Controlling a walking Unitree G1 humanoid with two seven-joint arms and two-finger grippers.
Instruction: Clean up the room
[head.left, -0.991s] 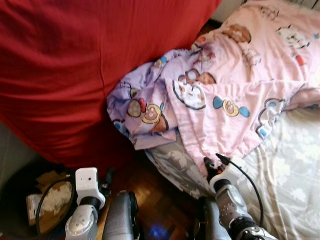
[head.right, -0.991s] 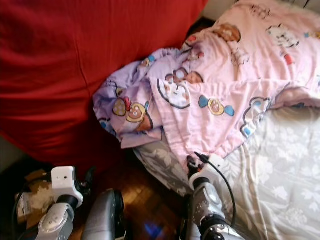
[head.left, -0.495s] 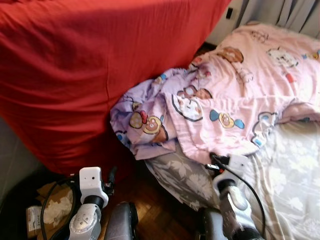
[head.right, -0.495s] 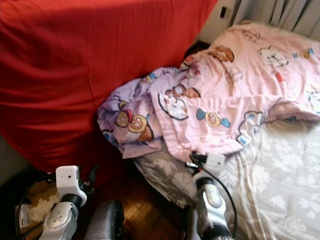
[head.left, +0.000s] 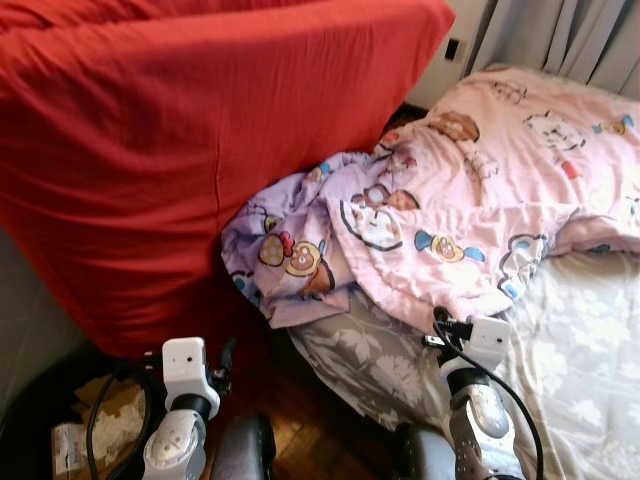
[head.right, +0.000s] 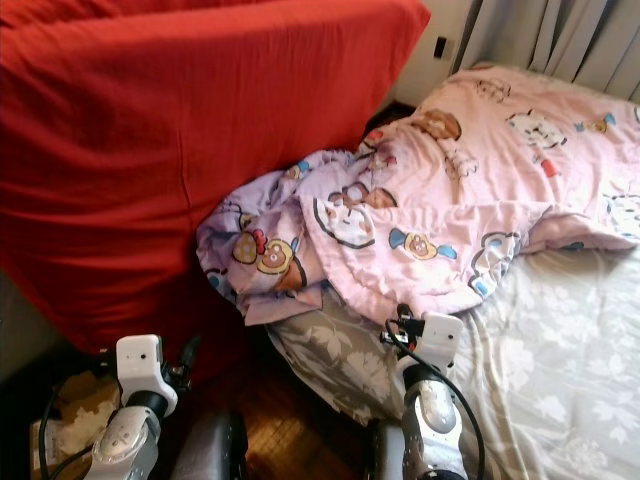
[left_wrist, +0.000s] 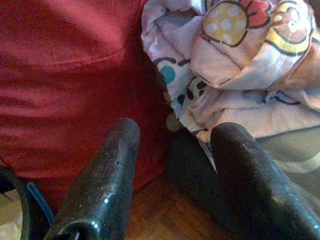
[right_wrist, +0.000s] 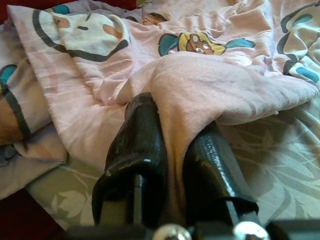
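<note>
We note pink blanket crumpled across bed, long axis running from red cushion twd curtains. Right gripper pinches its hem fold; left gripper wide open, empty.

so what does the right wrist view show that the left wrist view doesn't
Right wrist view: the right hand shut on a fold of the pink blanket, with the grey floral bedsheet under it.

Left wrist view: the left hand open and holding nothing, in front of the red cover, with a strip of wooden floor below and a bunched corner of blanket hanging down.

Both share the same cartoon-print blanket and a pair of black fingers in the foreground.
</note>
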